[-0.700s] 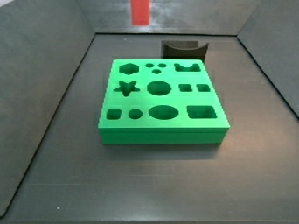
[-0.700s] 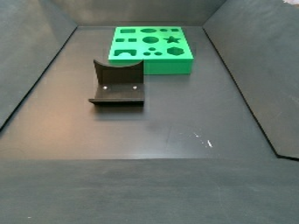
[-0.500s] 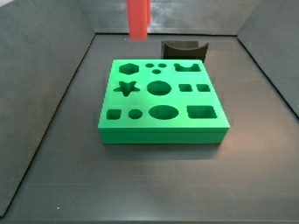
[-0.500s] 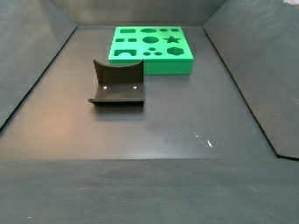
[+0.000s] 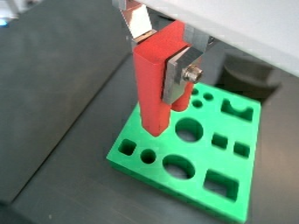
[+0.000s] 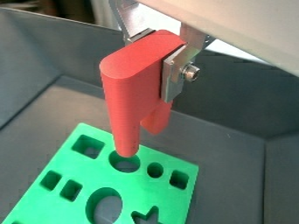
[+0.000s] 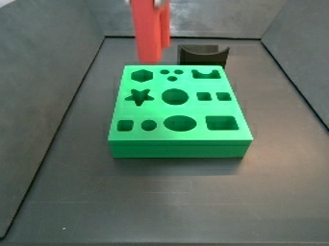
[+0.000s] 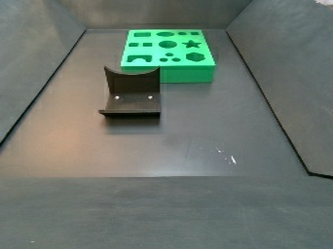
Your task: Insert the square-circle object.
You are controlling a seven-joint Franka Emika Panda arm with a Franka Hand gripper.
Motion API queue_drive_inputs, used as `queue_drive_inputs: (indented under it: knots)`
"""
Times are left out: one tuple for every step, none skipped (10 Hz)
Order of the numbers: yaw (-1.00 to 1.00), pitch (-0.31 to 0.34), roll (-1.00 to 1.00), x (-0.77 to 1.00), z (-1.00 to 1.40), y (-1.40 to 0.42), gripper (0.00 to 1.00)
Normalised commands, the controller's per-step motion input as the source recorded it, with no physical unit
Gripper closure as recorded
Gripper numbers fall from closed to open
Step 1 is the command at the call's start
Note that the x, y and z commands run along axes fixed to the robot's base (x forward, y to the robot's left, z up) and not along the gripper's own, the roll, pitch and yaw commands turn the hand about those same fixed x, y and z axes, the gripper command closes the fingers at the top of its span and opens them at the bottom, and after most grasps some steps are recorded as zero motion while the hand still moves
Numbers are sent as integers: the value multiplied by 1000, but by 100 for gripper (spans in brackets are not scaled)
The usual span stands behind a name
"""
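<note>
Above the green board (image 7: pixel 179 110), the pincer (image 7: pixel 149 48) hovers; fixture (image 8: pixel 130 92) well apart.

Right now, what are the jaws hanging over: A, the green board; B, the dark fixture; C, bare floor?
A: in a wrist view the gripper hangs above the green board and its holes, away from the fixture.

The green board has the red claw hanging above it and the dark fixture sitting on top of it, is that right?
Not quite. The fixture is not on top of the green board. It stands on the dark floor, apart from the board, as a side view shows. The claw does hang above the board.
</note>
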Motion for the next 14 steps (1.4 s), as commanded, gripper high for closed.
queue_drive_inputs:
  knots:
    - [-1000, 0, 6, 0, -726, 0, 100]
    - [-1000, 0, 16, 0, -717, 0, 100]
    - [-1000, 0, 16, 0, -711, 0, 100]
    - [-1000, 0, 10, 0, -709, 0, 100]
    - [-1000, 0, 11, 0, -706, 0, 100]
    - [-1000, 0, 61, -6, -477, 0, 100]
    - [-1000, 0, 93, -23, -229, 0, 100]
    - [-1000, 0, 154, -31, -126, 0, 100]
    - [-1000, 0, 160, -34, -123, 0, 100]
    - [-1000, 0, 157, -31, -120, 0, 100]
    - [-1000, 0, 149, -29, -126, 0, 100]
    - [-1000, 10, 69, -34, -189, 0, 100]
    - [-1000, 26, 0, 0, -303, 0, 100]
    - [-1000, 34, 0, 0, -343, 0, 100]
